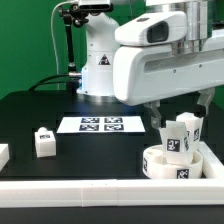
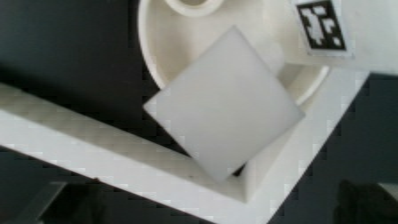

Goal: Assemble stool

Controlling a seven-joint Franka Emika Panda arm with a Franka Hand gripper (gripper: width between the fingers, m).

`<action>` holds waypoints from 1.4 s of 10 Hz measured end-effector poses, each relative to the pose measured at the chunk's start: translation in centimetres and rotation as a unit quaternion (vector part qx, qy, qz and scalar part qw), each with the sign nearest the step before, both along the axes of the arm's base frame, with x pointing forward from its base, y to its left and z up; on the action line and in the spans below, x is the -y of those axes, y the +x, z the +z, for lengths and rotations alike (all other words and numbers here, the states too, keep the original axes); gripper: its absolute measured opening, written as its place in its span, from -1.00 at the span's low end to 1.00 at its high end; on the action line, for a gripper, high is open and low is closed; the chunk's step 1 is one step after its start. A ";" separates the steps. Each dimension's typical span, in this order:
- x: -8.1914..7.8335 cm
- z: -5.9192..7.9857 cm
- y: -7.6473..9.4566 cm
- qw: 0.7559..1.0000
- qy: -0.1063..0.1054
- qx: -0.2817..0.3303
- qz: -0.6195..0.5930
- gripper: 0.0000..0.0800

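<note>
- Presently the hand (image 1: 181,114) hangs just above the seat (image 1: 155,164), fingers spread wide, with nothing clamped between them.
- The seat lies on the black counter (image 1: 40,108) at the exterior view's right, close to the white rail (image 1: 90,190) along the near edge.
- Two legs stand on the seat: the front leg (image 1: 176,141) turns a tag to the camera, and the rear leg (image 1: 192,126) stands just behind it.
- Both legs sit roughly below the gap between the fingers; I cannot tell whether either finger touches them.
- From the wrist view, a leg (image 2: 228,100) shows a plain white face lying across the seat's rim, with a tag (image 2: 326,24) just beside it and the rail's corner close to the seat.
- The loose leg (image 1: 43,141) lies well apart from the seat, toward the exterior view's left.
- Farther from the seat on that side, a white piece (image 1: 3,153) is cut off by the picture's edge.
- The marker board (image 1: 100,124) lies flat behind the seat, between it and the loose leg.
</note>
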State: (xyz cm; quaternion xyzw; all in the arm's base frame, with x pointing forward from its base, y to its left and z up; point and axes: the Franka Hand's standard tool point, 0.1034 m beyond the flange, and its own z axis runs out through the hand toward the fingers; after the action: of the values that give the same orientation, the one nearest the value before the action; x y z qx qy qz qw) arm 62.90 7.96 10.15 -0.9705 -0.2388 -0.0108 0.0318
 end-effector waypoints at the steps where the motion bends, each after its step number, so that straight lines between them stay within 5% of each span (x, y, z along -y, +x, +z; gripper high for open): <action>1: 0.0 -0.2 -0.2 1.000 -0.003 0.001 0.022 0.62; 7: 0.4 -1.2 -1.0 0.975 -0.018 0.008 0.223 0.62; 11: 0.2 -1.8 -1.2 0.968 -0.021 0.005 0.249 0.62; 12: 0.2 -2.0 -1.3 0.968 -0.021 0.004 0.249 0.32; 13: 0.3 -2.0 -1.3 0.968 -0.021 0.004 0.249 0.32; 14: 0.3 -2.0 -1.3 0.969 -0.021 0.004 0.248 -0.03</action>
State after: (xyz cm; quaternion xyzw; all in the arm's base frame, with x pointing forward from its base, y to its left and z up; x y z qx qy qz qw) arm 61.63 7.62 8.13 -0.8816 -0.4719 -0.0014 0.0116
